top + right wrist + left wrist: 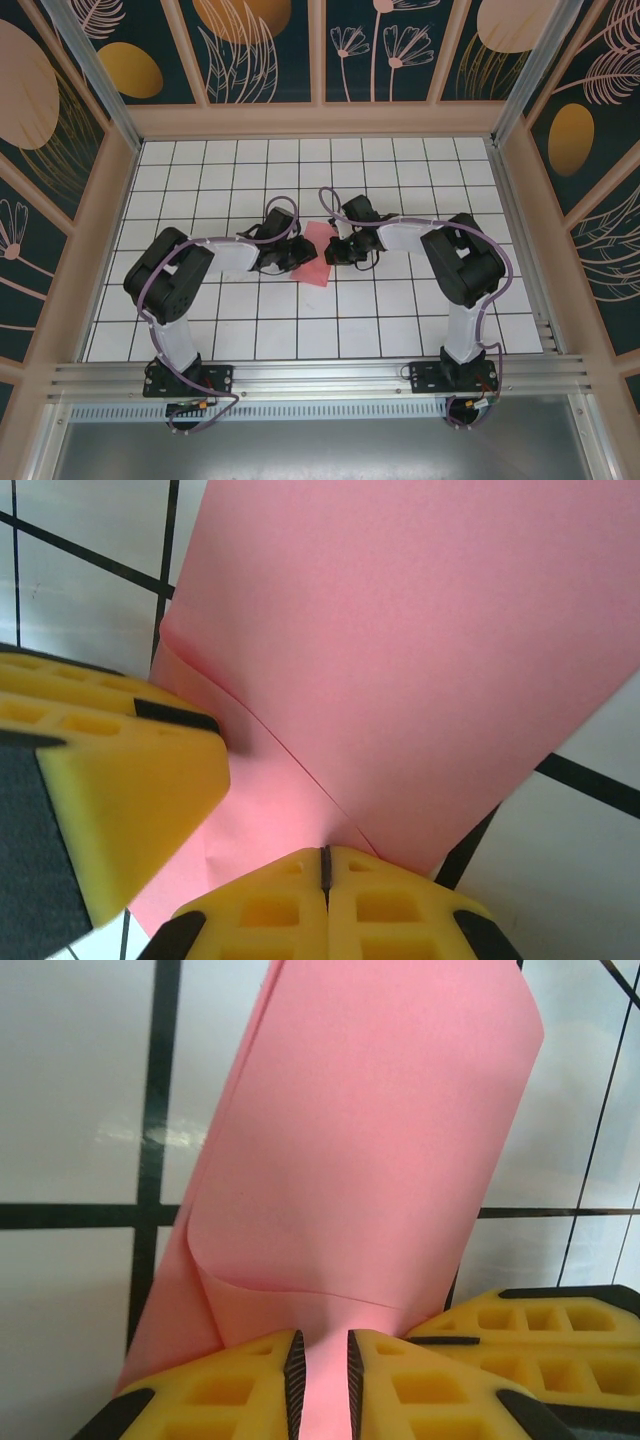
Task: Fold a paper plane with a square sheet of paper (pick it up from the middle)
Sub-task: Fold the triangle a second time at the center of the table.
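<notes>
Square sheet of paper (317, 257) is lying mid-surface from the top camera, a pink-red patch on the white tiled surface (400, 320), and both arms are reaching inward to it. I'm seeing the left claw (298, 252) sitting at its left edge and the right claw (337, 250) at its right edge, their tips close together over the sheet.

Over to the left wrist: the paper (370, 1140) is stretching away from the claw as a doubled strip, one layer curling over near the fingers. The left claw (322, 1350) is standing slightly open, with a narrow gap between its black pads (296, 1370) and pink showing in that gap. I cannot tell whether the pads are touching it. The other claw's yellow fingers are sitting just beside, at lower right.

Right wrist now: the right claw (325, 865) is squeezed fully closed, jaws meeting on the near edge of the paper (420, 650) and gripping it there. A crease (290, 755) is running from the fingertips up to the left. The left claw's yellow finger (120, 770) is hanging over the sheet on the left.
</notes>
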Tool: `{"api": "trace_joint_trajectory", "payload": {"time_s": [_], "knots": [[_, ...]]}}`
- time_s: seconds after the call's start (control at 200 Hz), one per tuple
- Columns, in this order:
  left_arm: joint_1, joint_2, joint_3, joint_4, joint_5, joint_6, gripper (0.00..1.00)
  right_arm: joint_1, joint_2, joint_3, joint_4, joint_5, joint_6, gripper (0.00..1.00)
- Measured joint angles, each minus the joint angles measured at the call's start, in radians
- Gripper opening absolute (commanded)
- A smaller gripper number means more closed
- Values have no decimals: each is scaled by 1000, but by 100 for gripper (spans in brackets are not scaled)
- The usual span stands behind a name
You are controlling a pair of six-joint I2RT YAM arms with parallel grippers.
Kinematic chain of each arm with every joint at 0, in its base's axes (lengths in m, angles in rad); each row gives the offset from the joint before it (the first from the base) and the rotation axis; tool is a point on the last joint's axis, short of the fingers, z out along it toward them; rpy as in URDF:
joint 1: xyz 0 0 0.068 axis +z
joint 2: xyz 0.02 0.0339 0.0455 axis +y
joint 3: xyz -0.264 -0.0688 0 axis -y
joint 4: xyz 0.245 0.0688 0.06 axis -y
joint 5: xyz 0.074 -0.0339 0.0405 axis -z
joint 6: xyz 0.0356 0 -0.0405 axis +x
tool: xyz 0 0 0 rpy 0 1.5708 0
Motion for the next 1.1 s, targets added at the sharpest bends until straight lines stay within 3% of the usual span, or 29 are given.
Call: {"api": "trace_joint_trajectory", "payload": {"time_s": [0.505,0.751,1.101], "knots": [[100,-3,77,-107,-74,121,26,-1,3,5,-1,0,-21,6],[76,-102,26,-45,1,135,20,-3,3,7,-4,-7,-17,6],[26,-14,16,-1,71,120,13,-11,4,7,-3,-33,-93,6]]}}
